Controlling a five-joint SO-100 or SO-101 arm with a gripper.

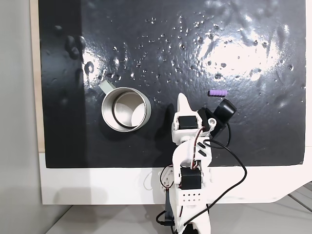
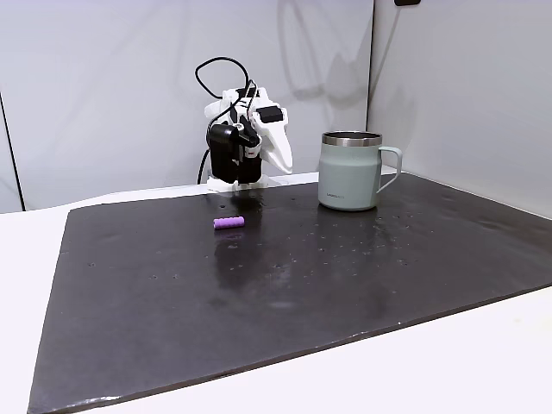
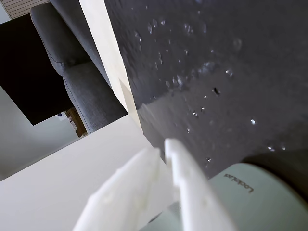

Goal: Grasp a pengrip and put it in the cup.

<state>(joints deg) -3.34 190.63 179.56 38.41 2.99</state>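
Resting: ribbed purple pengrip, glossy mat.

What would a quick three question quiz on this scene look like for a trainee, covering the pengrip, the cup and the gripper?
1. True or false: the pengrip already lies inside the cup.
2. In the fixed view from above, on which side of the arm is the cup: left or right?
3. Multiple choice: the gripper in the wrist view is A) shut, holding nothing, B) wide open, C) shut on the pengrip.

Key: 1 false, it lies on the black mat. 2 left. 3 A.
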